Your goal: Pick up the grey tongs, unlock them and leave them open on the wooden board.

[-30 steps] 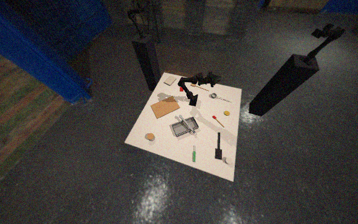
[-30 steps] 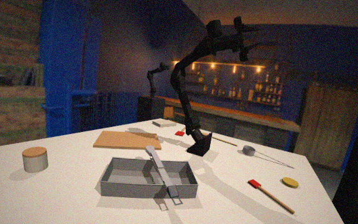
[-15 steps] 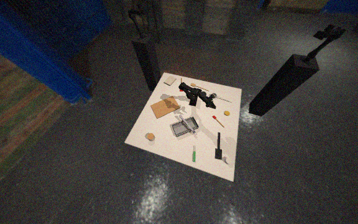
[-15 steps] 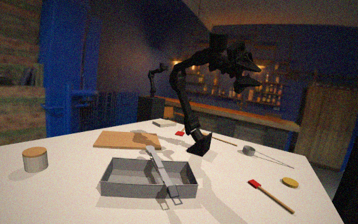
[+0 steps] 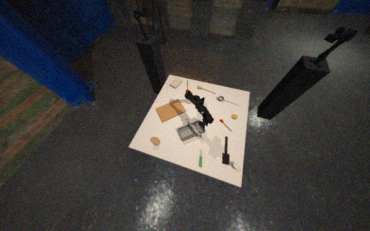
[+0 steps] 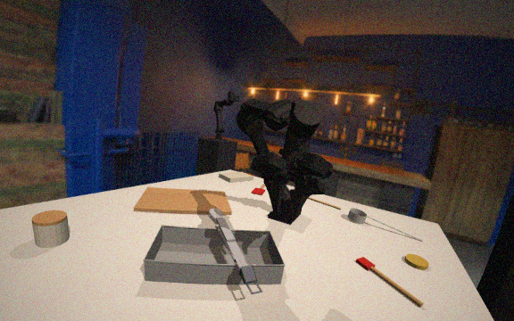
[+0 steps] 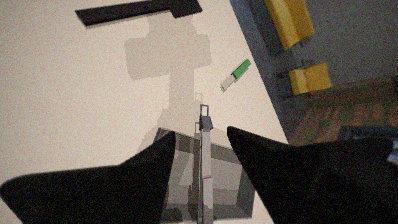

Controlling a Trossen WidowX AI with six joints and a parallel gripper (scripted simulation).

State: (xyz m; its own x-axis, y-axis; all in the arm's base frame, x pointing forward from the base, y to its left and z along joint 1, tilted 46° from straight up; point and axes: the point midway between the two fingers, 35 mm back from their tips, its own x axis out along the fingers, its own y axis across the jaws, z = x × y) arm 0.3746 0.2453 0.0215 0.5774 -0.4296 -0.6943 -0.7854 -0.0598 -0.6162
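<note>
The grey tongs (image 5: 194,127) (image 6: 232,242) (image 7: 206,160) lie across the roasting tin (image 6: 186,273) (image 7: 246,192), arms close together, with a wire loop at the end overhanging the tin's near side in the exterior view. Their other end overhangs the far side, towards the wooden board (image 5: 164,113) (image 6: 163,201). The board lies flat and bare. My gripper (image 7: 201,133) is open and empty. In the wrist view its fingers stand either side of the tongs' line, above them, with no contact visible. In the top and exterior views the dark arm hides the fingers' exact place.
A wooden-lidded jar (image 5: 155,140) (image 6: 51,229) stands left of the tin. A green-handled tool (image 5: 200,160) (image 7: 241,69) and a black spatula (image 5: 225,158) (image 7: 185,7) lie beyond the tongs' loop end. A red-headed tool (image 6: 391,283), yellow disc (image 6: 417,261) and small strainer (image 6: 357,216) lie right.
</note>
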